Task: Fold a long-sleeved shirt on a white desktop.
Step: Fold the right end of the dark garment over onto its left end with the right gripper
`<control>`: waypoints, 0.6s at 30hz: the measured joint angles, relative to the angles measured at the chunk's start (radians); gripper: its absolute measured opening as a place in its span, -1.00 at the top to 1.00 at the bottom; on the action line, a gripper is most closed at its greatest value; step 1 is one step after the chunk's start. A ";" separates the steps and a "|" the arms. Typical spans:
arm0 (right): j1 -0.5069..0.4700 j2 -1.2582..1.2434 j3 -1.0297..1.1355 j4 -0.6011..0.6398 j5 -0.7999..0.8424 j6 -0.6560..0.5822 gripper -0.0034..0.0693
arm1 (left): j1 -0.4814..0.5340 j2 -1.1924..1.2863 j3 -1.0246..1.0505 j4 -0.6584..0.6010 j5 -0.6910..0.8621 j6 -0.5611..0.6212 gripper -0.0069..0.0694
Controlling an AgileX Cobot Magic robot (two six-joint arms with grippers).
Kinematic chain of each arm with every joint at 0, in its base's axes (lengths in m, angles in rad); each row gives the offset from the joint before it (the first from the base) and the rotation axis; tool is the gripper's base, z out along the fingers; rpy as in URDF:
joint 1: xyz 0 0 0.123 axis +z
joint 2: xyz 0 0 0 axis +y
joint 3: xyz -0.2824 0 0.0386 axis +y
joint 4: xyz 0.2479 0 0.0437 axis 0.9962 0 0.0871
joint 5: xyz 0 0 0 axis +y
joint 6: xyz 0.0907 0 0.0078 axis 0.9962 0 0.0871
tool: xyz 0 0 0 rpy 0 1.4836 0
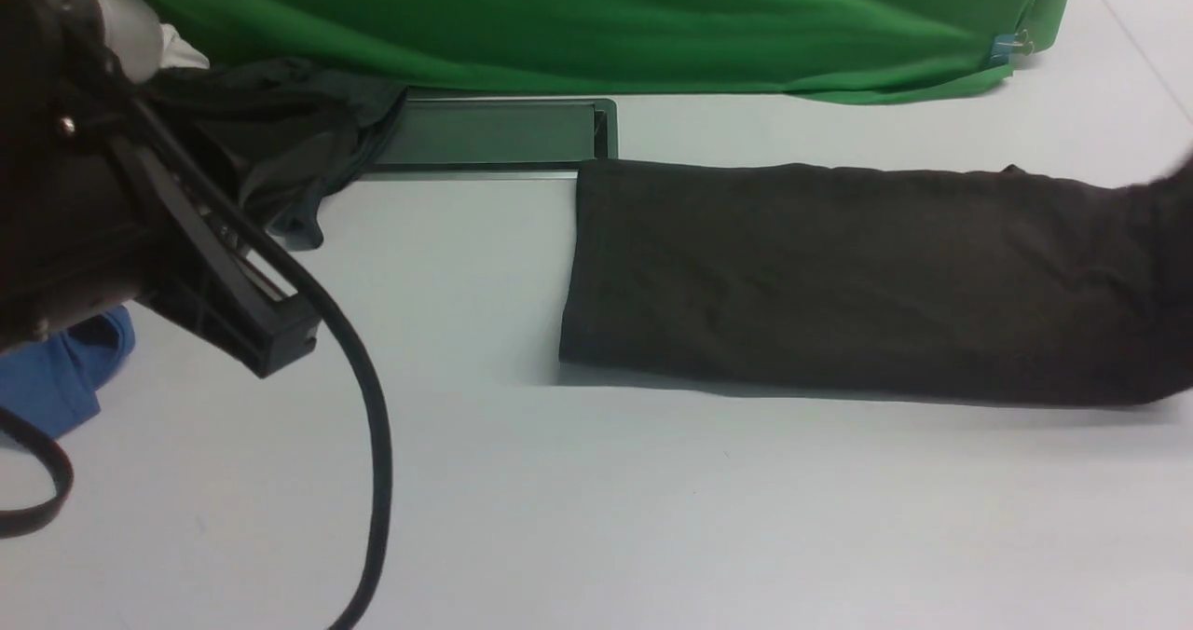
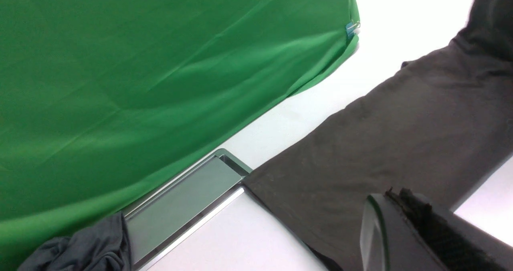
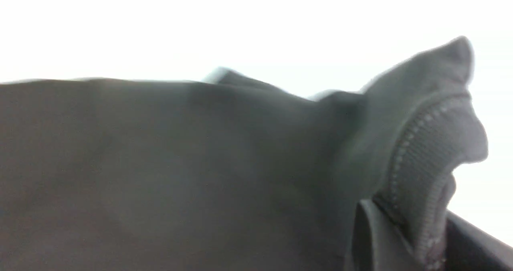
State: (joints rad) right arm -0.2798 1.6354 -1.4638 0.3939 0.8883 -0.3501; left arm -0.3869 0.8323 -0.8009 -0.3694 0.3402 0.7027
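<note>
Broad, smooth, matte white desktop (image 1: 652,518) fills the front view. It is bounded at the rear by a draped green cloth backdrop (image 1: 606,15), with a narrow grey-green rectangular metal panel (image 1: 485,133) set into the surface just before it. I see the large dark brown-black knit long-sleeved shirt (image 1: 839,276) lying flat as one long band, from just beside the panel's end to the view's right edge. No sleeve shows loose. A crumpled slate-grey garment (image 1: 270,136) and a blue shirt (image 1: 56,378) lie apart at the left. The black left gripper (image 1: 270,332) hangs above the desktop, well clear of the band.

Left wrist view: the left gripper's jaws are closed together and hold nothing. The band runs beyond them, one corner touching the panel.

Right wrist view: the right gripper (image 3: 423,243) is clamped on a ribbed, stitched edge of the shirt, and the cloth rises in a peak beside it. Blur hides finer detail.

Assessment: I judge the lengthwise folds done. The crosswise fold is left, and the clamped end appears to be its starting point.
</note>
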 joint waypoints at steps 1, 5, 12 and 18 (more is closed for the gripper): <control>0.012 0.000 -0.005 0.016 0.005 -0.006 0.64 | 0.000 0.000 0.000 0.002 0.000 0.000 0.77; 0.139 -0.002 -0.061 0.099 0.043 -0.033 0.64 | 0.000 0.000 0.000 0.030 0.000 -0.021 0.77; 0.307 0.038 -0.148 0.167 0.048 -0.043 0.64 | 0.000 0.000 0.000 0.031 0.000 -0.024 0.77; 0.408 0.119 -0.199 0.203 0.065 -0.046 0.64 | 0.000 0.000 0.000 0.031 0.000 -0.029 0.77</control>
State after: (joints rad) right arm 0.1277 1.7544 -1.6625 0.5969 0.9533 -0.3966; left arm -0.3869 0.8323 -0.8009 -0.3379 0.3402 0.6737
